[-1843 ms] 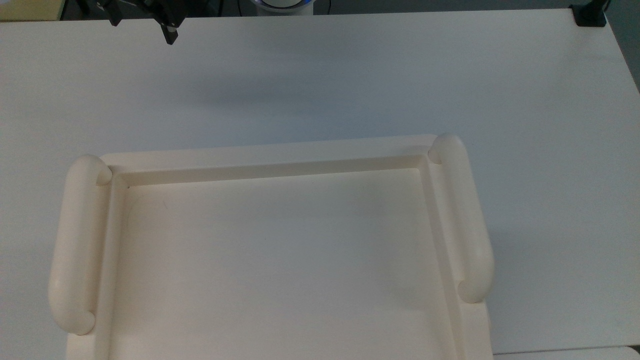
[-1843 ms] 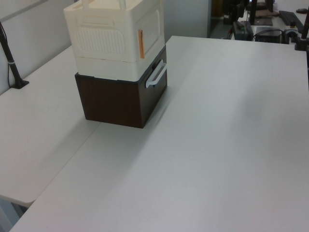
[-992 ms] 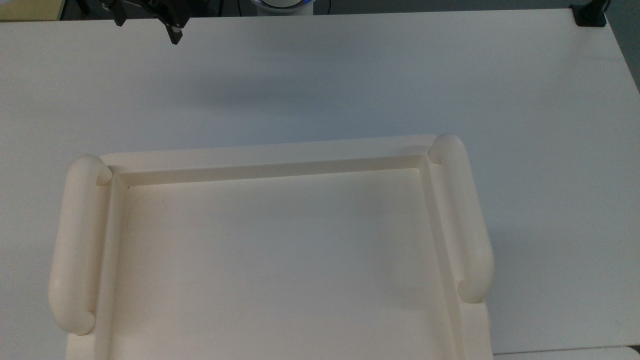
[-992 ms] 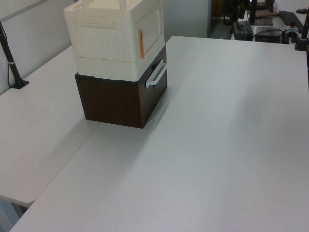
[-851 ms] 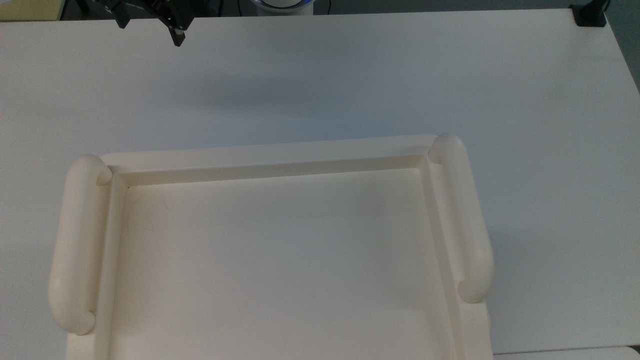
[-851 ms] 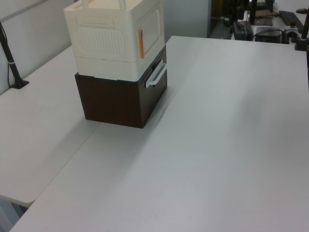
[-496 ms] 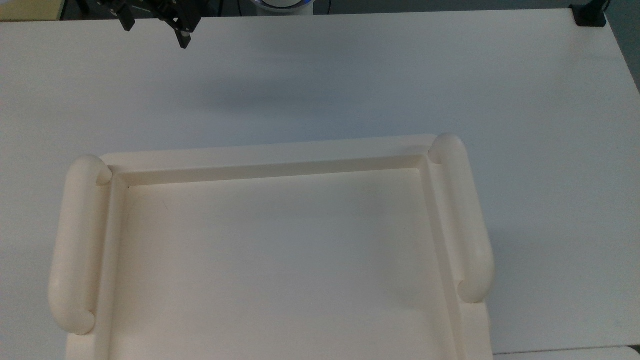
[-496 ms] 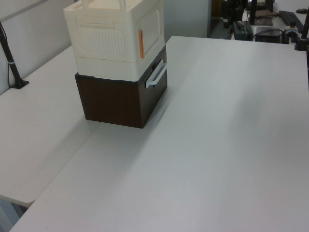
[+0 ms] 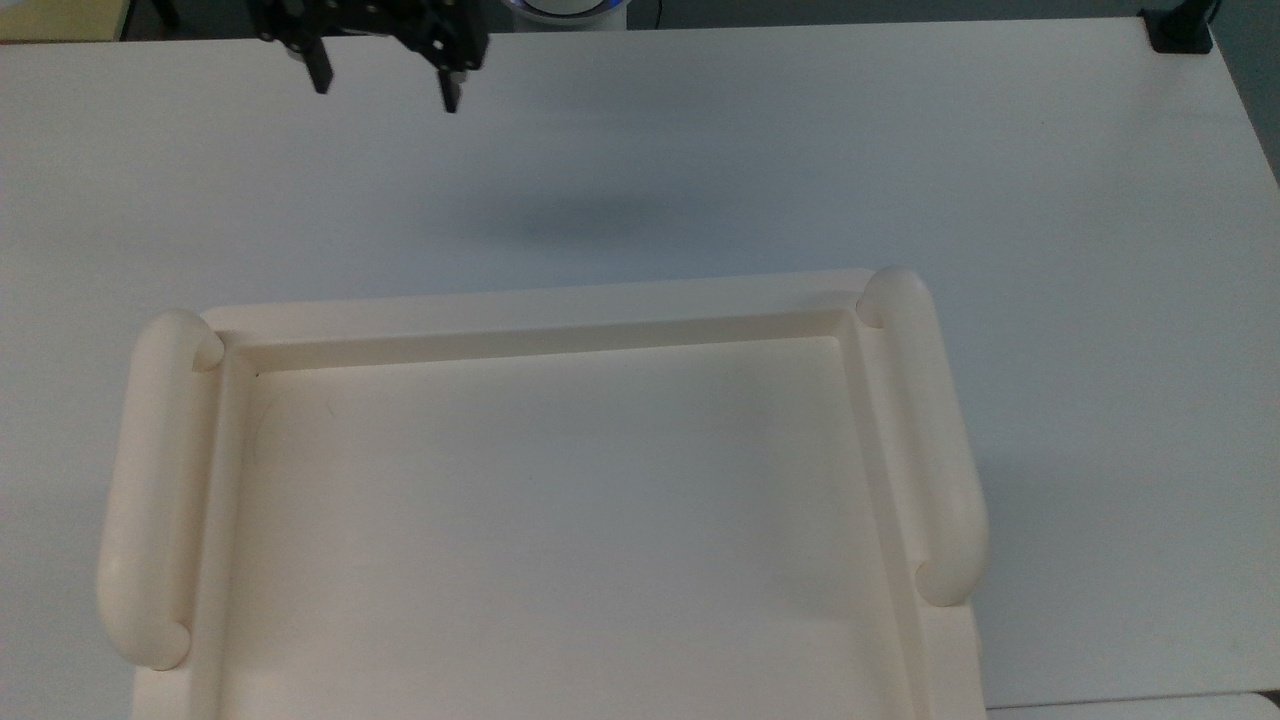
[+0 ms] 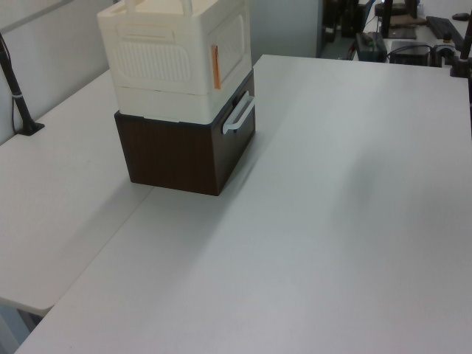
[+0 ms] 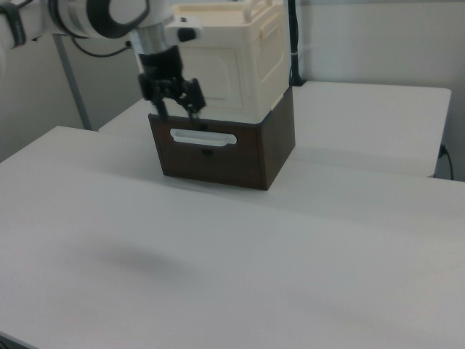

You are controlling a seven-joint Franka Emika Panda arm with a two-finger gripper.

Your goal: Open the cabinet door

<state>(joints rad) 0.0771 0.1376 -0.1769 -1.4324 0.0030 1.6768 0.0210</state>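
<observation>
My black two-finger gripper (image 9: 383, 92) hangs w/ its fingers spread wide apart, nothing between them; in the right view the gripper (image 11: 176, 107) points downward in the air, well above the white tabletop (image 11: 240, 262), and appears in front of the cabinet's front face, though I can't tell how far off it is. In the top view it's near the far table edge, toward the top view's left, w/ a soft shadow on the table below it. Next out: the cream-white plastic cabinet (image 11: 232, 65) sits stacked on a dark brown wooden drawer box (image 11: 225, 149) w/ a white bar handle (image 11: 203, 137). The cabinet door (image 10: 230, 48), a flat cream-white panel w/ an orange fitting (image 10: 215, 66) at its edge, is on the side facing the left view's right & lies flush w/ the cabinet, i.e. closed. Seen from above, the cabinet's recessed tray-like top (image 9: 560, 520) has two rounded bar handles (image 9: 150, 480) along its sides. A black clamp (image 9: 1180, 30) sits at the table's far corner, at the top view's right.
</observation>
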